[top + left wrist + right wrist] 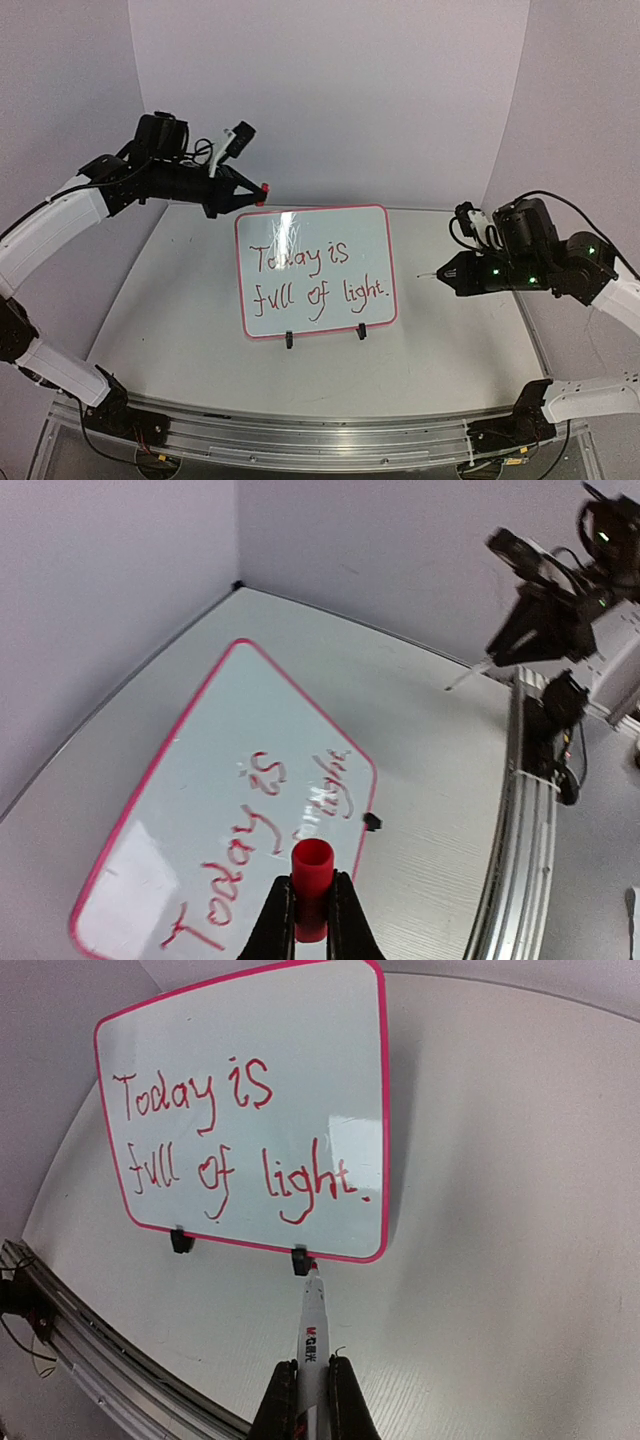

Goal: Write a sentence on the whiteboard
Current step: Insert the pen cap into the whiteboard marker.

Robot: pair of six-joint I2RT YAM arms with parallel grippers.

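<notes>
Whiteboard (365, 240) is standing between the arms, lengthwise across; right jaws are clenching a marker (312, 1335) pointing leftward at it, left jaws gripping a red cap (311, 870).

A white table (450, 340) carries a metal rail (320, 435) along its near edge, below pale walls (330, 100).
</notes>
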